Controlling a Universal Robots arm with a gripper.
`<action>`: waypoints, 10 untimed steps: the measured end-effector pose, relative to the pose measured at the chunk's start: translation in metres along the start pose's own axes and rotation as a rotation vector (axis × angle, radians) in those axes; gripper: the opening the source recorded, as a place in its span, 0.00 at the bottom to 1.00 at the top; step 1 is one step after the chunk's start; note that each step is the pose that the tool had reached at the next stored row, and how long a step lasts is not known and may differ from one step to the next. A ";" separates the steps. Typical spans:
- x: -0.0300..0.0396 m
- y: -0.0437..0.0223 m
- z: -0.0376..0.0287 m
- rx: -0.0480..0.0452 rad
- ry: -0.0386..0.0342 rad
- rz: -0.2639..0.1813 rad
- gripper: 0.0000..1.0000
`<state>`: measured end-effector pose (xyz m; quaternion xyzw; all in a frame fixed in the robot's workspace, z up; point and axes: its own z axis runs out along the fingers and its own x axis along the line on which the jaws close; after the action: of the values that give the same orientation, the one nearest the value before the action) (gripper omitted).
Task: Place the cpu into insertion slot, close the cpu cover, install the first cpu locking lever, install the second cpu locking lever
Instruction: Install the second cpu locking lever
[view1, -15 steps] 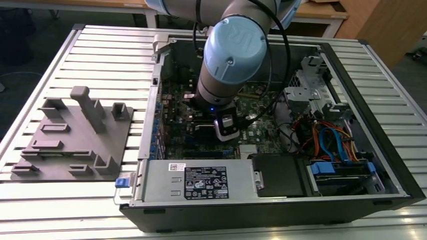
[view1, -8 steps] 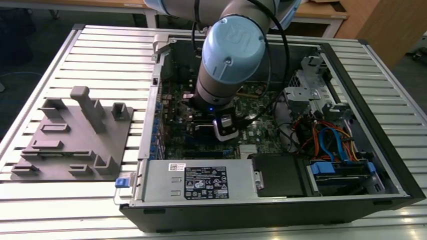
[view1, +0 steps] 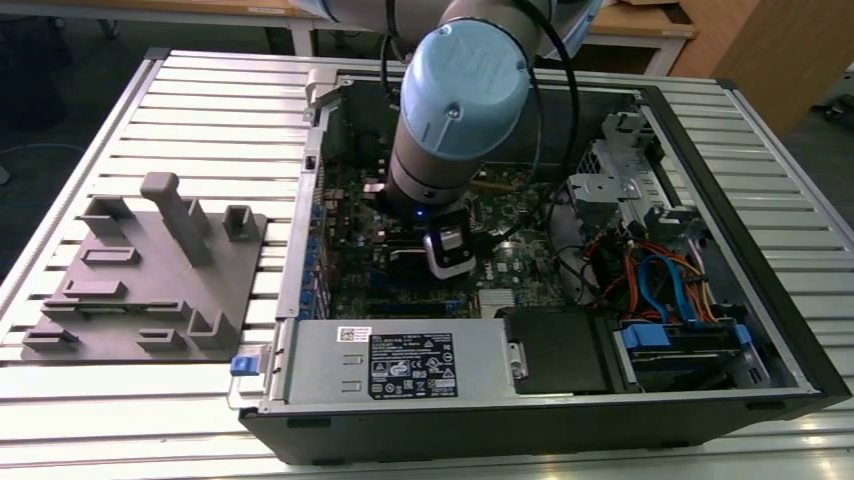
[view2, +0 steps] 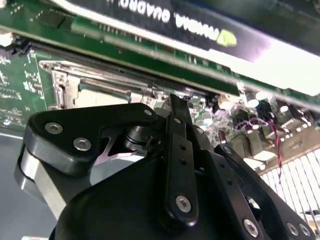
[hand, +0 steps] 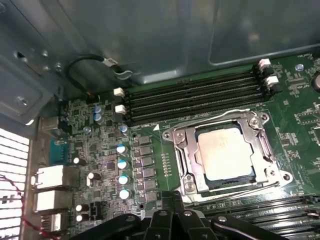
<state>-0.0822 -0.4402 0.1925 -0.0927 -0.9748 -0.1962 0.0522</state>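
In the first wrist view the cpu (hand: 223, 152) lies flat in the insertion slot (hand: 200, 181) on the green board, silver top up. The cpu cover (hand: 186, 150), a metal frame, lies down flat around it. One thin wire locking lever (hand: 215, 119) runs along the cover's side toward the memory slots, another (hand: 250, 190) along the opposite side; whether they are latched I cannot tell. My gripper (hand: 172, 201) hovers just off the socket's corner, fingers together and holding nothing. In the second wrist view the gripper (view2: 176, 102) points at the socket frame (view2: 67, 87).
My arm (view1: 447, 120) reaches down into an open computer case (view1: 747, 300). Long black memory slots (hand: 195, 97) and capacitors (hand: 122, 165) flank the socket. A graphics card (view2: 165, 17) stands close by. A grey fixture plate (view1: 147, 280) lies at the exterior view's left.
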 end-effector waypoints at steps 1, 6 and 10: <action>0.0004 0.0007 -0.0019 0.0000 0.0001 0.000 0.10; 0.0027 0.0051 -0.0130 0.0001 0.0000 0.000 0.10; 0.0029 0.0057 -0.0142 -0.0003 0.0000 0.000 0.10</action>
<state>-0.0830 -0.4402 0.2080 -0.0927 -0.9747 -0.1964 0.0521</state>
